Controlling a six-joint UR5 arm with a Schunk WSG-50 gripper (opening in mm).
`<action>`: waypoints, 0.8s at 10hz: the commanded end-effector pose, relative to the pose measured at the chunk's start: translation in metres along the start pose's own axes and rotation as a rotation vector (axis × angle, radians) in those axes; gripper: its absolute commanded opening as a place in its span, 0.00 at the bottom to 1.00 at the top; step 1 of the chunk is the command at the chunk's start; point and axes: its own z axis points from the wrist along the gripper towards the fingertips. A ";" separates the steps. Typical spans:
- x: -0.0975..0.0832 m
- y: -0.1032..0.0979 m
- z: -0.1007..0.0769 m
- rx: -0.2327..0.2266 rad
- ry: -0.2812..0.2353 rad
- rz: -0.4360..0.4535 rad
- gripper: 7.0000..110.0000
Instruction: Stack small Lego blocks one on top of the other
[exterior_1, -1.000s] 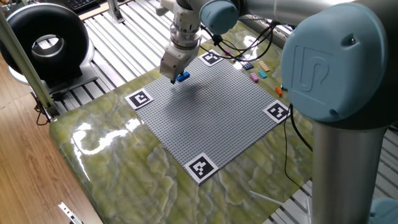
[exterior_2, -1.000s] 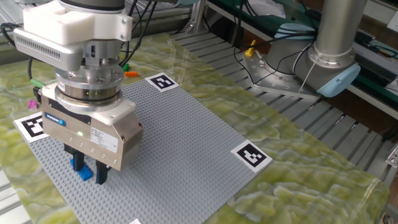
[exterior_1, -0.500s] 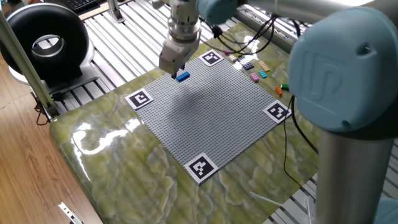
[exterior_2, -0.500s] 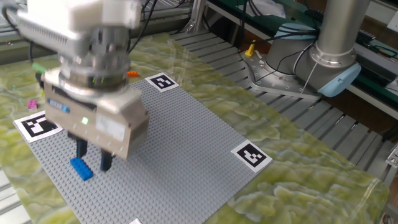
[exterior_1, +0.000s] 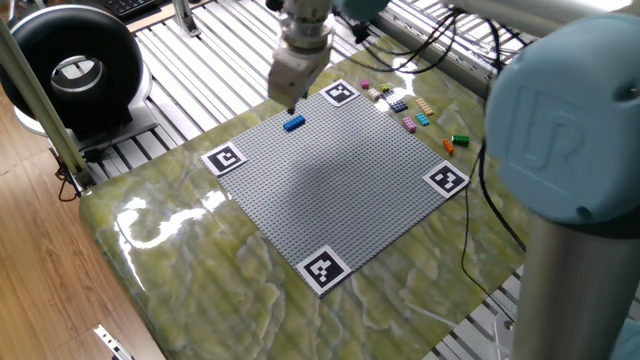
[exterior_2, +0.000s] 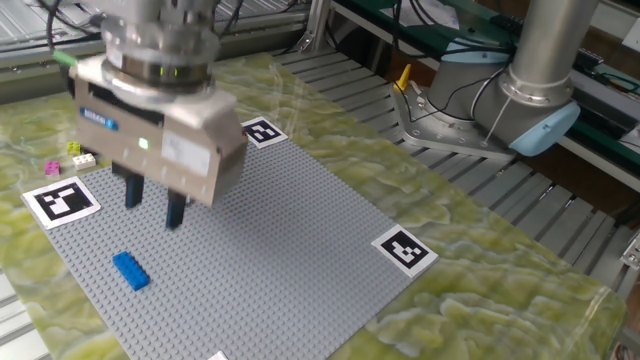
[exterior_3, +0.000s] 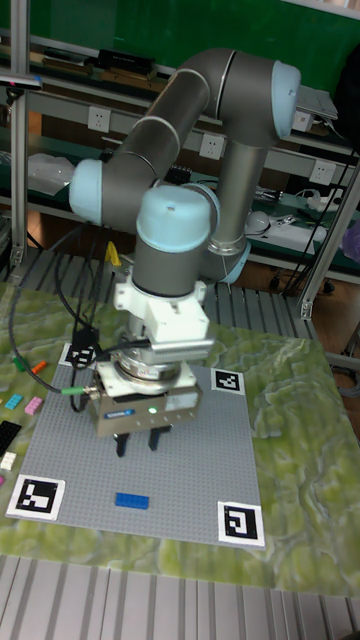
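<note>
Risen tool (exterior_2: 150, 208) left blue block (exterior_2: 131, 271); fingers apart.

A second ago the pincer (exterior_2: 152, 207) stood low on the baseplate (exterior_2: 260, 240) with its fingers (exterior_2: 176, 211) around the blue brick (exterior_2: 130, 271). Now it has let go and risen: in the other fixed view it sits higher and slightly further toward the right of the frame, its fingers apart and clear of the brick. The brick lies alone on the baseplate, below the pincer. In one fixed view the pincer (exterior_1: 290, 102) has moved up the frame, and the blue brick (exterior_1: 293, 123) shows uncovered.
</note>
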 end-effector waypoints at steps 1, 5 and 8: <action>0.072 -0.024 -0.004 0.038 0.138 -0.074 0.36; 0.090 -0.018 0.005 -0.014 0.059 -0.133 0.36; 0.093 -0.022 0.008 0.010 0.063 -0.115 0.36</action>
